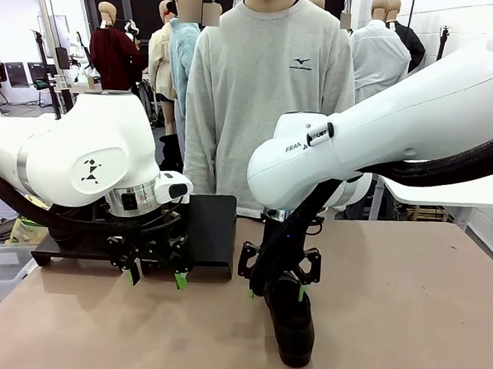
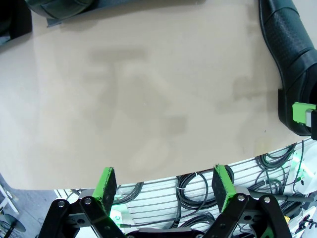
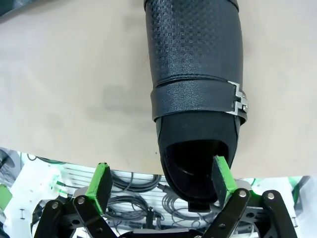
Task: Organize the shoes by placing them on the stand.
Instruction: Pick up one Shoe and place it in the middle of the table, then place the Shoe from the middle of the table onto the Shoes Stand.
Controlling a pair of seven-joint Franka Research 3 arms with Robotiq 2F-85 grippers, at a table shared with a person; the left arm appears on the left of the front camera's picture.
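Right gripper (image 3: 161, 186), right wrist view: the two green-padded fingers (image 3: 102, 184) rise from the bottom edge, spread wide, gripping nothing. The heel opening of a black shoe (image 3: 195, 84) sits between them, close to the right-hand pad; whether that pad touches the shoe cannot be told. The shoe runs from lower centre to the top edge, lying on the tan table (image 3: 64, 89); a strap with a small metal buckle (image 3: 239, 101) crosses it at mid-frame.

Front view: the right gripper (image 1: 275, 292) hangs at lower centre with the same shoe (image 1: 291, 323) directly beneath it, heel toward the bottom edge of the frame.

Left gripper (image 2: 166, 187), left wrist view: the fingers stand apart at the bottom edge with bare table between them, holding nothing. The shoe (image 2: 290, 54) lies along the right edge of that frame.

Front view: the left gripper (image 1: 155, 276) hovers at lower left, just in front of a flat black stand (image 1: 215, 232) at centre left. A person in a grey sweatshirt (image 1: 268, 95) stands at the far side of the table, upper centre.
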